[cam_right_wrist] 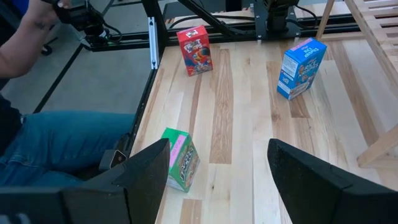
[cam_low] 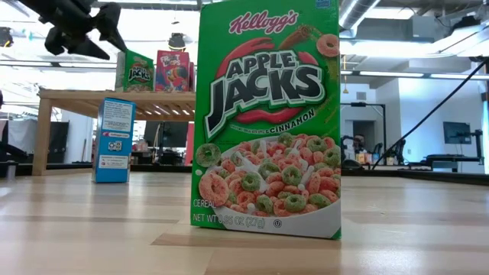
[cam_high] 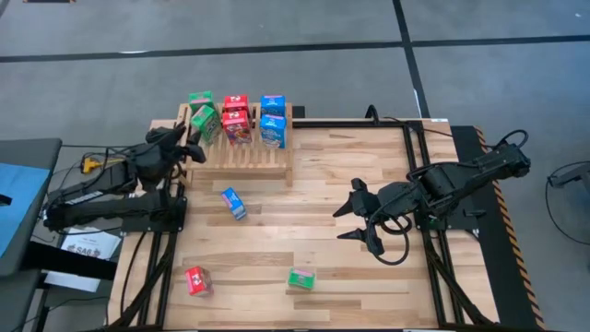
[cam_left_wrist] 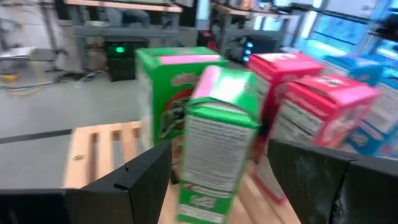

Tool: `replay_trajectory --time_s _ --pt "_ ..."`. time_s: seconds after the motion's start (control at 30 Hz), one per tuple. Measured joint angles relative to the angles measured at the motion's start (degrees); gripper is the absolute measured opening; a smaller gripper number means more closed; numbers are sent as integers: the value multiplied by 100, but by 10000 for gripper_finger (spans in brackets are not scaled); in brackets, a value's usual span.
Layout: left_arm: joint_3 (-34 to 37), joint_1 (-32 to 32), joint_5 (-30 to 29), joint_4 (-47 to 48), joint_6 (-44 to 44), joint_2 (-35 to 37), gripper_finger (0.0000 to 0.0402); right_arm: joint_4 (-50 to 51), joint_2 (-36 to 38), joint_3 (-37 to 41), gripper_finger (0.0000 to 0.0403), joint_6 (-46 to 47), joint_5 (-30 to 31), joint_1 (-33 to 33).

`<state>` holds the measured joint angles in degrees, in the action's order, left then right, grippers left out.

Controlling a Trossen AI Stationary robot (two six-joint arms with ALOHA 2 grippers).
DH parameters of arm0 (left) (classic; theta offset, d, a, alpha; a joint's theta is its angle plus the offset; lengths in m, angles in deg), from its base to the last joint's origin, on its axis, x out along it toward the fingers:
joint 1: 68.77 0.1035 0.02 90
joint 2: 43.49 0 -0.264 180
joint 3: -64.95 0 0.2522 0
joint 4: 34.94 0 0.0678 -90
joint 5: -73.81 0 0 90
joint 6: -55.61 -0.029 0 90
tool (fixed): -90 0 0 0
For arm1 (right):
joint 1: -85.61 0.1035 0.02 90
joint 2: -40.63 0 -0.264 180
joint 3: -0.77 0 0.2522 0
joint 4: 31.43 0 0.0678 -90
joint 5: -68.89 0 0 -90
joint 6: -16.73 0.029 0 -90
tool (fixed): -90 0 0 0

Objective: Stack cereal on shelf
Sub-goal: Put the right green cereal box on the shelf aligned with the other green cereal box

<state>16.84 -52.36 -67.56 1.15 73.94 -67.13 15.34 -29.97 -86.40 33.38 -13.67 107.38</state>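
Plank table (cam_high: 350, 277), grey floor around. Left gripper (cam_high: 192, 138) at shelf (cam_high: 241, 159) end, fingers half-spread around tilted green box (cam_high: 205, 122), box between them; grip contact unclear. Beyond it: second green box (cam_high: 199, 99), two red, two blue on shelf. Right gripper (cam_high: 361, 221) hovers wide open, empty; loose green (cam_high: 300, 278), red (cam_high: 196, 280), blue (cam_high: 234, 203) boxes lie ahead of it.

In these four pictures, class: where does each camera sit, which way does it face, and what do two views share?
High: overhead, facing down; both arms, shelf.
Low: at tabletop level, facing a green box; one gripper at top.
Left wrist: on the left arm, facing shelved boxes; left gripper.
Right wrist: on the right arm, facing the table; right gripper.
Shared: blue box.
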Motion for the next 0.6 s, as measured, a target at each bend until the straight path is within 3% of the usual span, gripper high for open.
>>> replay_trajectory --time_s 0.23,0.6 --pt "-2 0 -32 36 86 -305 254 0 -1 0 297 -2 0 -1" --pt "-2 0 -788 144 175 -725 254 0 -1 0 297 -7 0 154"
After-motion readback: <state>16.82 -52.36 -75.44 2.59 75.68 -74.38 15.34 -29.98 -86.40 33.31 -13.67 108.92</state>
